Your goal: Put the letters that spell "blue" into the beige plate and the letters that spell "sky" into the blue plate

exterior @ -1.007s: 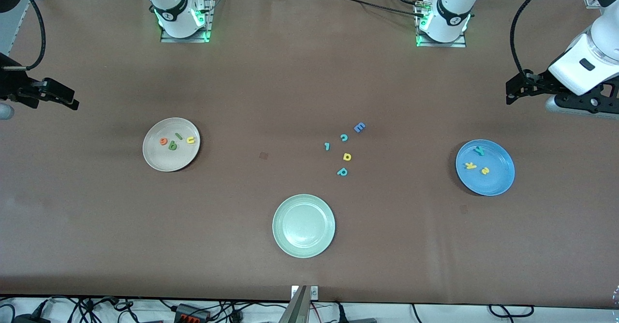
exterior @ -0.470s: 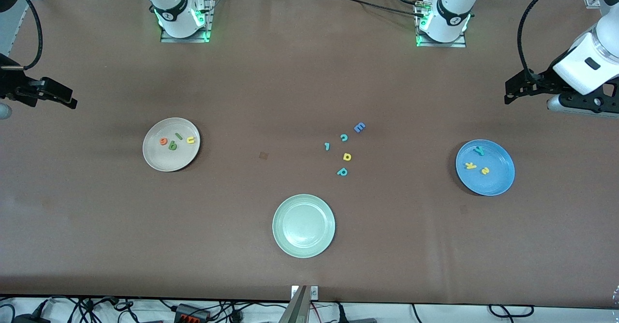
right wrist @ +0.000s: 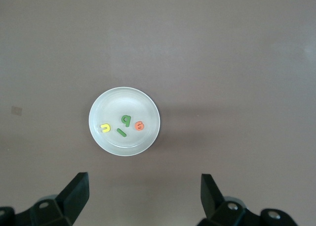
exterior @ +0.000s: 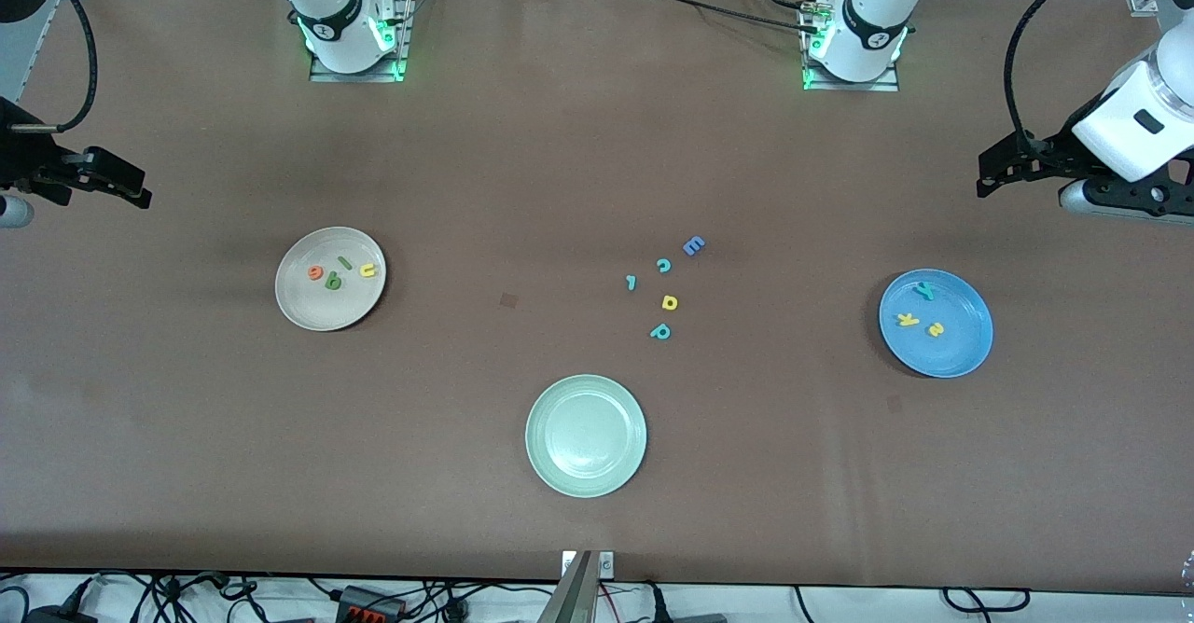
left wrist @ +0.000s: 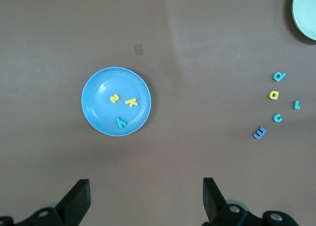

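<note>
Sorting looks finished. The beige plate (exterior: 298,311), toward the right arm's end of the table, holds the dark green b (exterior: 333,279), green l (exterior: 345,263), yellow u (exterior: 367,270) and orange e (exterior: 315,273). The blue plate (exterior: 961,357), toward the left arm's end, holds the yellow s (exterior: 936,328), yellow k (exterior: 907,319) and teal y (exterior: 924,291).

Judgement: letters still lie loose mid-table; the step in hand is parking, and the next move calls for nothing more than holding clear of the plates.

Right gripper (right wrist: 143,191) hangs over bare table at its end, jaws spread wide, nothing between them. Left gripper (left wrist: 146,196) likewise at its own end, jaws released and empty. Both arms wait.

Spare letters lie mid-table: blue E (exterior: 693,246), yellow a (exterior: 669,302), teal p (exterior: 660,331), and two small teal ones too tiny to read surely. The pale green plate (exterior: 550,474) sits empty, nearest the front camera.

Both grippers are cut off at the front view's edges, and each wrist view shows only the fingertips. Letter orientation in the plates is hard to make out.
</note>
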Controlling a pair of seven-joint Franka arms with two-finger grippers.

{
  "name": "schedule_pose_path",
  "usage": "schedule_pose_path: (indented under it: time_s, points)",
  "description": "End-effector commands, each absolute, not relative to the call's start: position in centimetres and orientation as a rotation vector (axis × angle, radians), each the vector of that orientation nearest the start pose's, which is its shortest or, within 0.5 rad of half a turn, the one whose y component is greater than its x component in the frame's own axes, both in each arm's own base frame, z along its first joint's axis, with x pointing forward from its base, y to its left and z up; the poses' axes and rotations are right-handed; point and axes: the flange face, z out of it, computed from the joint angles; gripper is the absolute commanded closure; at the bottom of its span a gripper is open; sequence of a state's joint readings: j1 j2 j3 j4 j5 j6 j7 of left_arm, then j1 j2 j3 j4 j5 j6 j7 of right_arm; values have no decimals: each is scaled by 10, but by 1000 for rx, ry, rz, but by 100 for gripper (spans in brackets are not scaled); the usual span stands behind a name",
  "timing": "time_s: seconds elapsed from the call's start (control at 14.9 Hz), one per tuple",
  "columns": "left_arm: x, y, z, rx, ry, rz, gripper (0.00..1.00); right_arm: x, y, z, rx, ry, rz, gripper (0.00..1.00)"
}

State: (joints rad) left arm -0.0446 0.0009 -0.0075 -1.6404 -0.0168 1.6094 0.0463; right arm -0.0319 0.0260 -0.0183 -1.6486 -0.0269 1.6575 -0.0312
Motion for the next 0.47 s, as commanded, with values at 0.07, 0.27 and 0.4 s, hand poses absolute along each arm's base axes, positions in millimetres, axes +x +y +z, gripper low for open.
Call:
schedule_pose_path:
  time_s: [0.07,0.27,0.4]
  points:
    - [556,-32,606,-3170,144,39,0,559,-32,585,-3191,30,37,0]
    - [558,-33,604,-3169,147,37,0,562,-33,581,-3192,34,37,0]
    - [559,-33,603,-3170,147,39,0,561,-34,582,-3191,39,35,0]
